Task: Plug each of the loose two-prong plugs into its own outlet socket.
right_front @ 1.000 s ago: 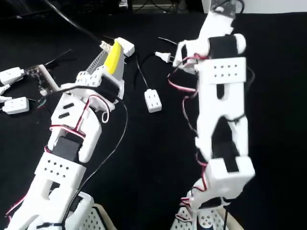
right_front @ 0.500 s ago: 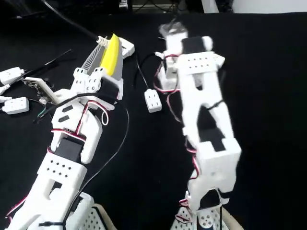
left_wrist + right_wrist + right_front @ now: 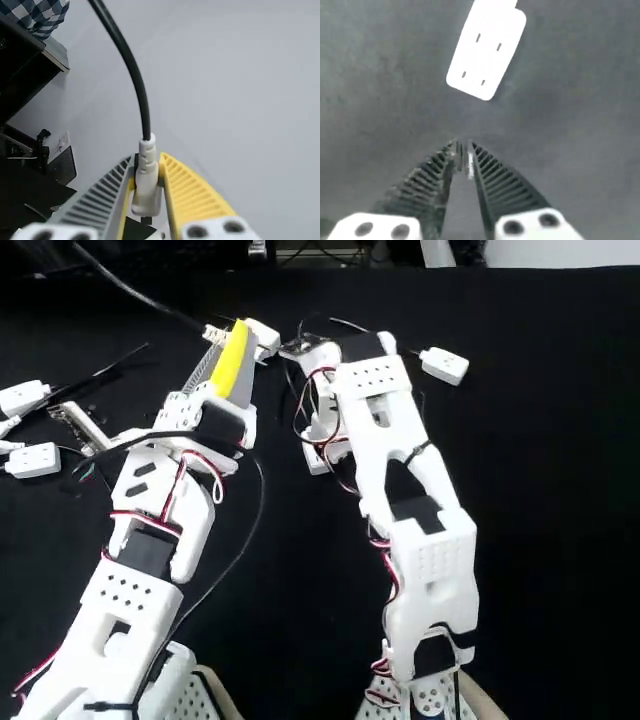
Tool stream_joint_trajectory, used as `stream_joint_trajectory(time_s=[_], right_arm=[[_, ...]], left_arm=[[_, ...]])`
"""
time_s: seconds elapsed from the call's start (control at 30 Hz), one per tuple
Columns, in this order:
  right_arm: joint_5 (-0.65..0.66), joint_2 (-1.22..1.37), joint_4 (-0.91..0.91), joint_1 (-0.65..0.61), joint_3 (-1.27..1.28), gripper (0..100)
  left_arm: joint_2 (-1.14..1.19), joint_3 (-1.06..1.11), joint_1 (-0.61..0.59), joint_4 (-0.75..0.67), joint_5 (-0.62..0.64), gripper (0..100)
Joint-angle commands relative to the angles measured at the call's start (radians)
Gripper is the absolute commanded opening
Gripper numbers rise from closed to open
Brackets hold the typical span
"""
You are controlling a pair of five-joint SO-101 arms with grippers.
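Observation:
My left gripper (image 3: 147,167) is shut on a white two-prong plug (image 3: 146,187), and the plug's black cable (image 3: 127,65) runs away from the fingertips. In the high view this gripper (image 3: 225,332), with its yellow finger (image 3: 235,360), is raised at the back of the table. My right gripper (image 3: 463,146) points down at the black table, shut with nothing between its fingertips. A white outlet socket (image 3: 487,50) lies flat a short way beyond those tips. In the high view the right gripper (image 3: 303,350) sits close beside the left one.
Another white socket (image 3: 443,364) lies at the back right, and two more white sockets (image 3: 33,460) (image 3: 22,397) lie at the far left with their cables. Thin black cables (image 3: 255,500) cross the black table (image 3: 560,490). The right side is open.
My right arm has swung left and come down low over the table, uncovering the back-right socket. The left arm has barely moved and still holds its plug.

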Motion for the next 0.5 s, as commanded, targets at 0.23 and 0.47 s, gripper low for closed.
stream_joint_trajectory(time_s=[0.23, 0.47], right_arm=[[-0.299, -0.2, -0.284, 0.071, -0.008, 1.2], [-0.611, -0.377, -0.365, 0.023, 0.002, 1.2]], left_arm=[[-0.014, -0.016, -0.255, -0.018, 0.259, 3], [-0.012, 0.033, -0.255, -0.023, 0.261, 3]])
